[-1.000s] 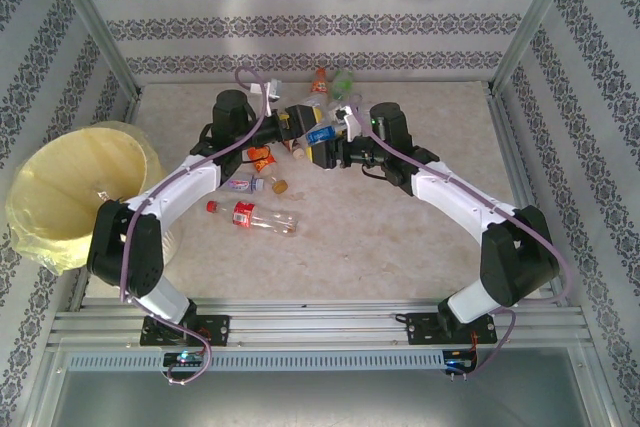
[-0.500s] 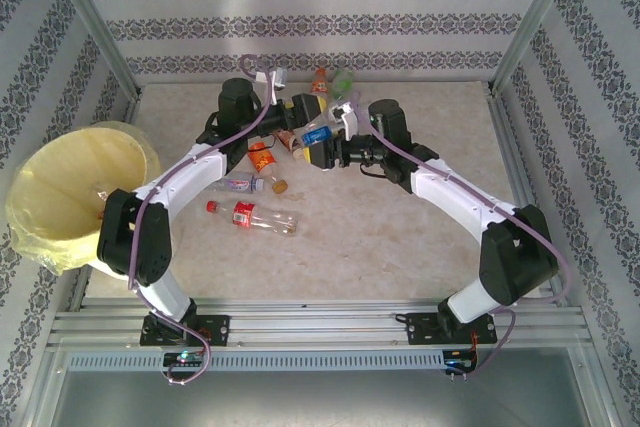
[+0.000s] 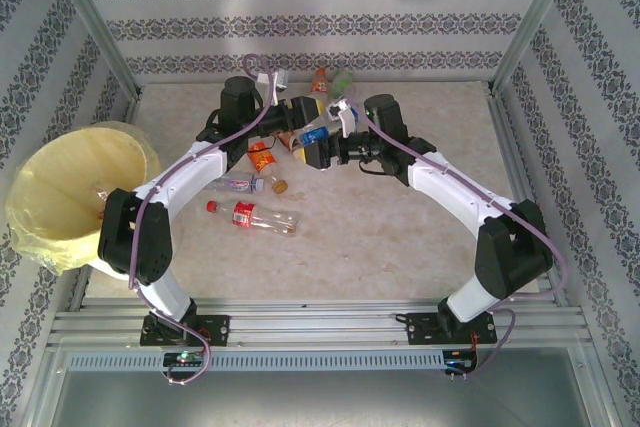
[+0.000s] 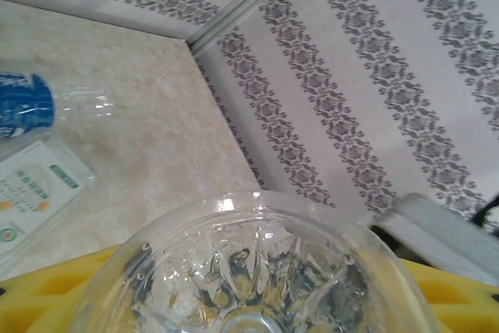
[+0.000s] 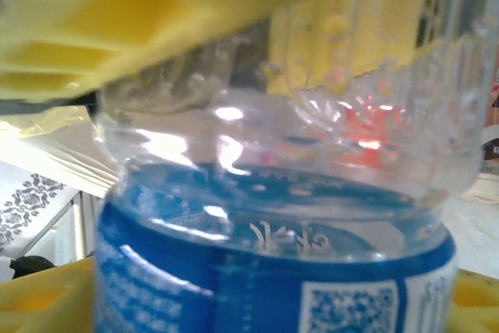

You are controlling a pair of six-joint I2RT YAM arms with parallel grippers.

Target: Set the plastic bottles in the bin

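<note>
Clear bottle clamped in my left gripper, can't tell about my right gripper, so next should be a lift and swing to the bin.

One bin; at least seven plastic bottles lie on the desk to its right; two arms.

Front-right table is lying open; a gripper could be passing there. Loose bottles are littering centre-left. Right arm and left arm are converging back-centre, crowding each other. Left arm is spanning the lane beside the bin.
</note>
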